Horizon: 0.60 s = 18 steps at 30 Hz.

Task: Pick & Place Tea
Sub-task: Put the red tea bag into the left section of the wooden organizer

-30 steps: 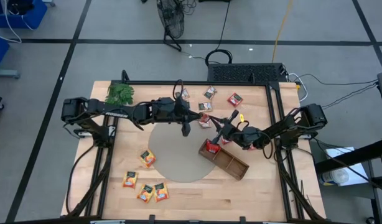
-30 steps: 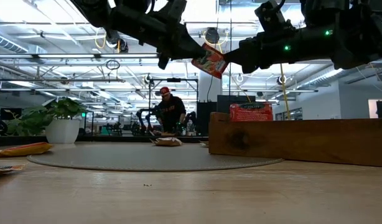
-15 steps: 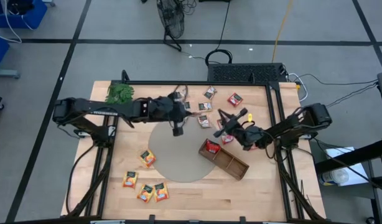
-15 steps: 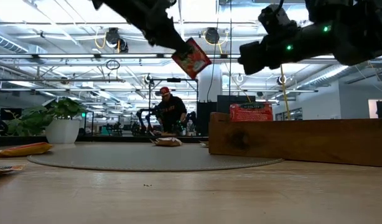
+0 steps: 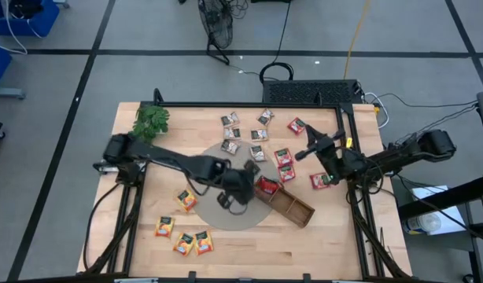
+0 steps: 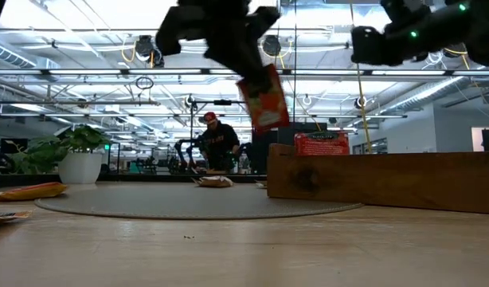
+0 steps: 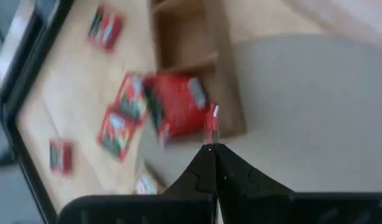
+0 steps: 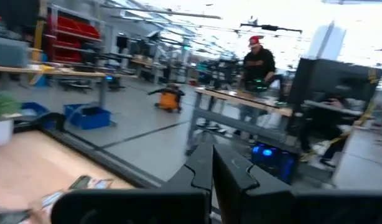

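My left gripper (image 5: 248,189) hangs over the round grey mat (image 5: 214,216), beside the left end of the wooden tray (image 5: 287,203). It is shut on a red tea sachet (image 6: 264,100). Another red sachet (image 5: 267,185) stands in the tray's end compartment. My right gripper (image 5: 300,154) is shut on nothing, raised near the table's right side and pointing about level. More red (image 5: 320,181), grey-white (image 5: 231,134) and orange-yellow (image 5: 183,242) sachets lie flat on the table. My left gripper pinches the red sachet by its upper edge (image 6: 255,80) between its two fingers; in the left wrist view it shows edge-on at the fingertips (image 7: 213,121). The fingers slant down from above. The sachet hangs below them, slightly tilted, clear of the mat and tray.
A green leafy plant stands in a white pot at the far left corner. A black frame (image 5: 348,157) runs round the table's edges. Beyond the table a person (image 6: 217,139) stands in the room.
My left gripper has carried the red sachet from the far middle of the table toward the near edge, to the tray's left end. It has rolled, so the sachet now hangs down. My right gripper has drawn back toward the right edge, risen and tipped up to level.
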Each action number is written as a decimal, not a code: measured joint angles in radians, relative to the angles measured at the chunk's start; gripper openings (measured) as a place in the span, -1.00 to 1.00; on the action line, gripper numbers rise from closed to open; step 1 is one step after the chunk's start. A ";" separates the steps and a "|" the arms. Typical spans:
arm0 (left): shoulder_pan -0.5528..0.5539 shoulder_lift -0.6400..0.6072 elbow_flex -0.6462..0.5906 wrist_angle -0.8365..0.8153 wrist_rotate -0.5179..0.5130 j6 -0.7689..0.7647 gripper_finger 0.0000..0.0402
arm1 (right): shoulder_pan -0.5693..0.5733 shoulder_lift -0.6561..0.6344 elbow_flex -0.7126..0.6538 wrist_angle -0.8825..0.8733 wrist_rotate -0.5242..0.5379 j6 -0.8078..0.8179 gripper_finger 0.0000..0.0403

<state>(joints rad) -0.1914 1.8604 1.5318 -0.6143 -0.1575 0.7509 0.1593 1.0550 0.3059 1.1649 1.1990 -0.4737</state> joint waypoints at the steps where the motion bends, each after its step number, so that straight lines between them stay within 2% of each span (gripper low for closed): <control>1: -0.010 0.019 0.020 0.010 0.000 0.017 -0.99 | 0.000 -0.012 -0.018 -0.003 -0.014 0.024 -1.00; 4: -0.025 0.070 0.089 -0.004 -0.004 0.045 -0.99 | 0.000 -0.036 -0.063 -0.010 -0.048 0.076 -1.00; 13: 0.014 0.207 0.314 -0.140 0.004 0.030 -0.99 | 0.000 -0.032 -0.087 -0.033 -0.051 0.134 -1.00; 18: 0.045 0.274 0.373 -0.201 0.036 0.021 -0.99 | 0.000 -0.032 -0.087 -0.043 -0.051 0.141 -1.00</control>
<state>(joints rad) -0.1462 2.1341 1.9049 -0.8155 -0.1217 0.7718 0.1593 1.0225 0.2192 1.1223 1.1481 -0.3328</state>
